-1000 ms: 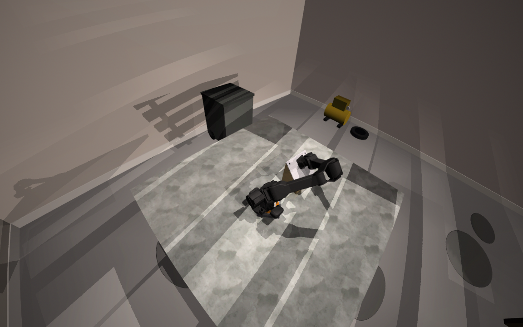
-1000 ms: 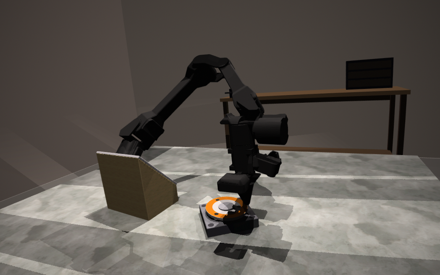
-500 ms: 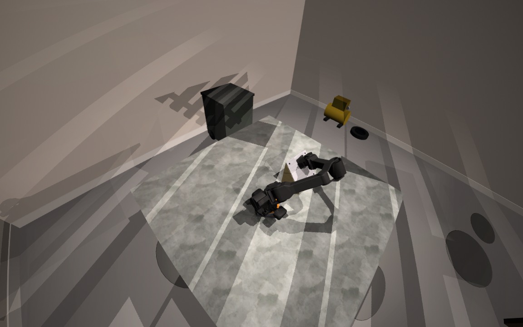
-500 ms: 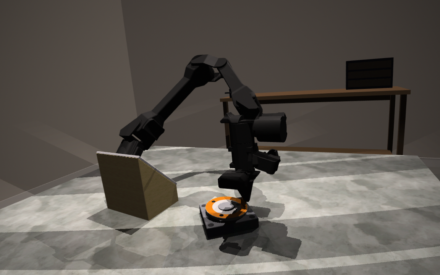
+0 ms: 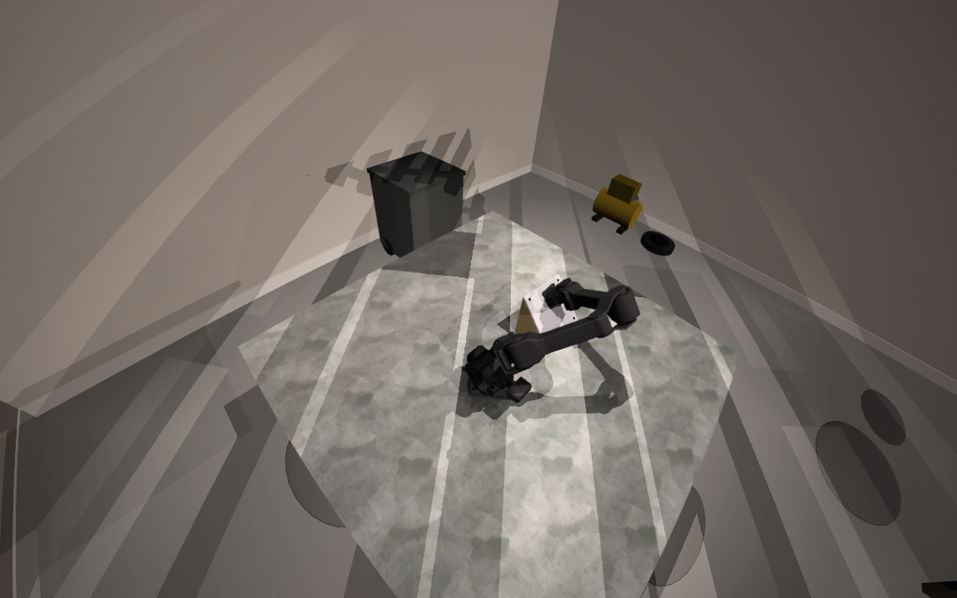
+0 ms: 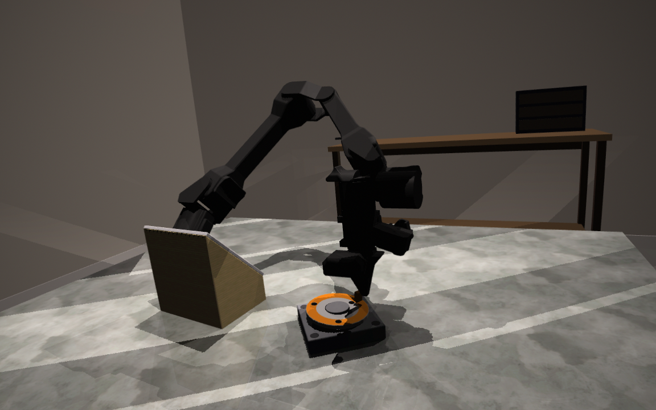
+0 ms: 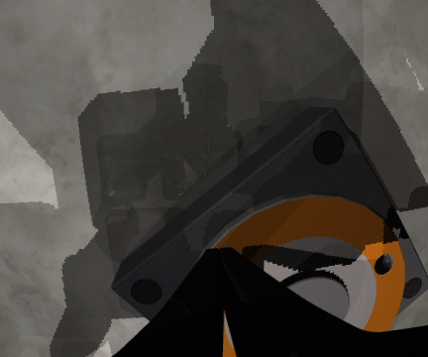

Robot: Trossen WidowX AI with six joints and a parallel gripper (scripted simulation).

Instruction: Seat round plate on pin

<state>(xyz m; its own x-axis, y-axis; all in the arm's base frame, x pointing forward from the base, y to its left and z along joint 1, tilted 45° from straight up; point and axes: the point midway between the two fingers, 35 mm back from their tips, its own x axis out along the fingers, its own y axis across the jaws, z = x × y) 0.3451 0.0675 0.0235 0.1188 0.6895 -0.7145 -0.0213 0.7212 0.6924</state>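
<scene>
Clenched, empty gripper (image 6: pixel 357 292) points down at the orange plate's (image 6: pixel 320 306) far-right rim, plate on dark base (image 6: pixel 343 333).

from above, the arm (image 5: pixel 542 345) hides the plate and base. in the wrist view the shut fingers cover the plate's (image 7: pixel 320 214) near half; its tab and the pin can't be made out.
</scene>
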